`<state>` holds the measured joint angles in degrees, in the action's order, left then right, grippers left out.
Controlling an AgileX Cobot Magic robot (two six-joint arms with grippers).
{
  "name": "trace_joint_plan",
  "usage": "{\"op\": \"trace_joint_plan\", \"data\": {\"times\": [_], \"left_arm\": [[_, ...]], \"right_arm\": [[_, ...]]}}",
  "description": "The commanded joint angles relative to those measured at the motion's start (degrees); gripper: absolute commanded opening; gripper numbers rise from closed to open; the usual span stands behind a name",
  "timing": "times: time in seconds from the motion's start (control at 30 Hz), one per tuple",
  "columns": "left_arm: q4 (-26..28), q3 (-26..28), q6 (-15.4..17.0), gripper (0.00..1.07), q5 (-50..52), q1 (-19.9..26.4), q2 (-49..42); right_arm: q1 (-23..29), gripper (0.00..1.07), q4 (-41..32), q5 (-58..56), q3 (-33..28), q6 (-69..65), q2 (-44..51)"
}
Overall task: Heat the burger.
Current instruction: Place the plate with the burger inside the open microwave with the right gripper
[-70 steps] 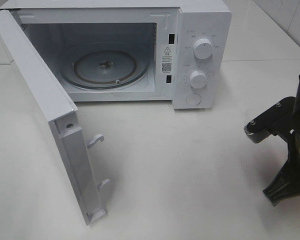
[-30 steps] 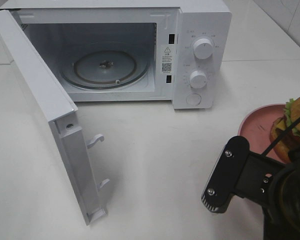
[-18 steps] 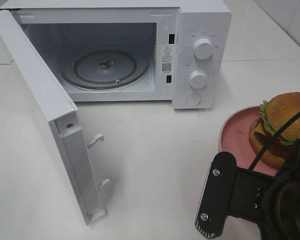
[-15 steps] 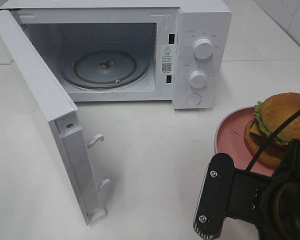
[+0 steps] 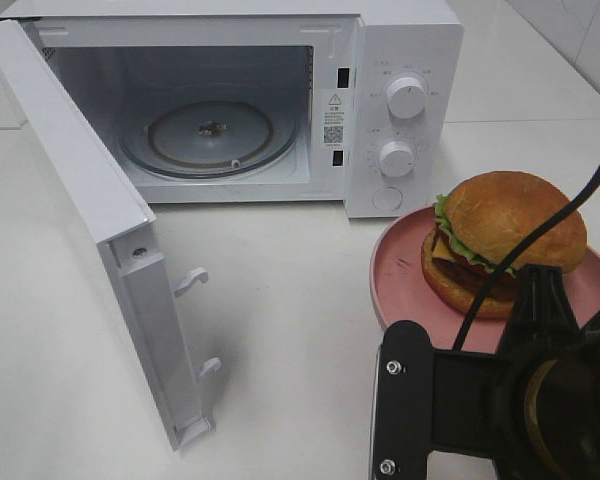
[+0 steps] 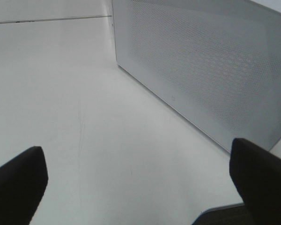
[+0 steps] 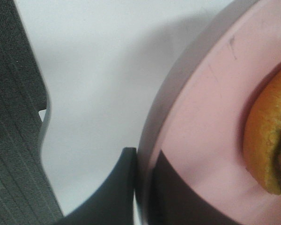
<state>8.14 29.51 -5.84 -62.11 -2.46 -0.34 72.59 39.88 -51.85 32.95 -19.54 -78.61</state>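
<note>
Burger (image 5: pixel 505 240) on pink plate (image 5: pixel 400 285), in front of open microwave (image 5: pixel 405 60) | right pincer (image 7: pixel 143 187) clamped on plate rim | left pincer (image 6: pixel 139 176) wide

White boxy microwave oven (image 5: pixel 400 60) on a white tabletop (image 5: pixel 300 330), hinged white door (image 5: pixel 75 180) swung wide at its left.
Inside it, round glass turntable (image 5: pixel 210 135); on its right panel, two white round dials (image 5: pixel 407 97) above a white round button (image 5: pixel 387 198); just before its front right corner, round pink plate (image 5: pixel 400 285).

My right gripper (image 7: pixel 144 164), at five o'clock, clamps the pink plate (image 7: pixel 201 117) by its rim; my left gripper (image 6: pixel 138 168) gapes wide.
</note>
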Motion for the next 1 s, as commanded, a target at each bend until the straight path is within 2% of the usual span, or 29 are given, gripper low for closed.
{"op": "trace_joint_plan", "data": {"times": [0.03,0.57,1.0], "left_arm": [[-0.17,0.00,0.17,0.98,0.80,-0.11,-1.32],[-0.17,0.00,0.17,0.98,0.80,-0.11,-1.32],[-0.17,0.00,0.17,0.98,0.80,-0.11,-1.32]], "right_arm": [[0.46,0.00,4.87,-1.32,0.23,1.49,0.63],[0.46,0.00,6.19,1.72,0.52,5.27,0.63],[0.23,0.00,11.46,7.96,0.52,13.41,0.63]]}}
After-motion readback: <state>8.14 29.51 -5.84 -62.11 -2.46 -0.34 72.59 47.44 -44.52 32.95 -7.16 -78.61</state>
